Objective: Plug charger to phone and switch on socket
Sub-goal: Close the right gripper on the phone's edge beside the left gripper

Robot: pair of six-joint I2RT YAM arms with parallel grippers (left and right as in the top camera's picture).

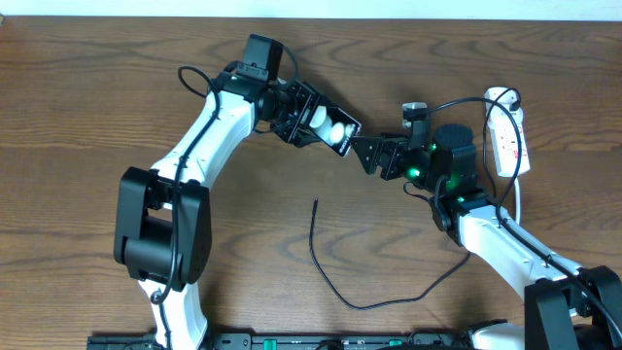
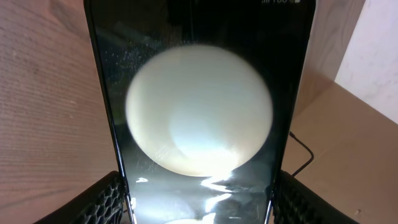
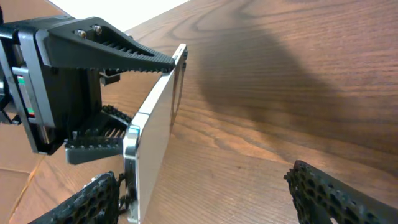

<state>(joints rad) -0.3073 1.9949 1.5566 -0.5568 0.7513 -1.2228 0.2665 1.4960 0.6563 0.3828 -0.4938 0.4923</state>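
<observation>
The left end effector [image 1: 313, 117] was pressed on the phone [image 1: 335, 128] from both sides and pinched it by its long edges. The phone was near the middle of the worktop [image 1: 97, 78], toward the far side, with the face with two white circles turned up. Below it, toward the near edge, the charger [image 1: 313, 238] lay loose on the wood in a long curve. Its free tip pointed to the phone but stayed well apart from it. The right end effector [image 1: 358, 154] was just beside the free end of the phone, its fingers spread wide and holding nothing. The socket [image 1: 505, 141] lay at the far right, near the right arm.
</observation>
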